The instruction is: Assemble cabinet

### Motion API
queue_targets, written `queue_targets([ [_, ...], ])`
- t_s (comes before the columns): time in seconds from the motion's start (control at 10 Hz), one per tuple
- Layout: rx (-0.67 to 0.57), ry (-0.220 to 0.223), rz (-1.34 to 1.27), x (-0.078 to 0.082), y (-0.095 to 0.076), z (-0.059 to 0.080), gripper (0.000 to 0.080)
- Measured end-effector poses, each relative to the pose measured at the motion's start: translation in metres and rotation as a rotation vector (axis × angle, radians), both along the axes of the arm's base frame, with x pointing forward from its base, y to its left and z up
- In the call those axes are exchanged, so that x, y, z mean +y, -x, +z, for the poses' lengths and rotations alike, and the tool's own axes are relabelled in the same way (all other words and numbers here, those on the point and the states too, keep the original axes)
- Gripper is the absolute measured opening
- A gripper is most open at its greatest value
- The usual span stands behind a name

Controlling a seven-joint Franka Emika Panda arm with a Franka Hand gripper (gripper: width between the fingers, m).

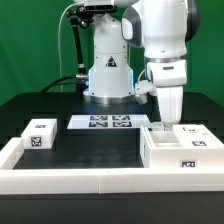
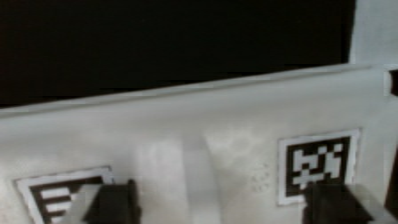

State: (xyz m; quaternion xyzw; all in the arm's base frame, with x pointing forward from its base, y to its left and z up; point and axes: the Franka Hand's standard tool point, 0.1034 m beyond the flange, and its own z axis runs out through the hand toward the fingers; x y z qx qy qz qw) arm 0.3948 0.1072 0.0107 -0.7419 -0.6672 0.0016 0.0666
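Gripper (image 1: pixel 166 120) hangs over large white plastic tagged cabinet body (image 1: pixel 185 150) at exterior view's right on black table (image 1: pixel 95 152), dark fingers (image 2: pixel 111 203) spread apart across its tagged face; contact not discernible.

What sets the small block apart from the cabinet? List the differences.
The block is far smaller than the cabinet. The block sits at the exterior view's left, the cabinet at its right. The pincer hangs over the cabinet; the block lies away from it. Both are white with black-and-white tags.
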Motion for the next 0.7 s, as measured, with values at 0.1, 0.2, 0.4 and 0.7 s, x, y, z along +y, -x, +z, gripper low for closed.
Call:
queue_targets([
  [0.1, 0.001, 0.0, 0.0, 0.0001, 0.0004, -0.0005, 0.0399],
  [0.2, 0.002, 0.0, 0.0, 0.0001, 0.0005, -0.0005, 0.0211],
  [0.4, -0.011, -0.002, -0.001, 0.0004, -0.0025, 0.0014, 0.0073],
  [0.7, -0.014, -0.002, -0.001, 0.0001, -0.0035, 0.0026, 0.0074],
])
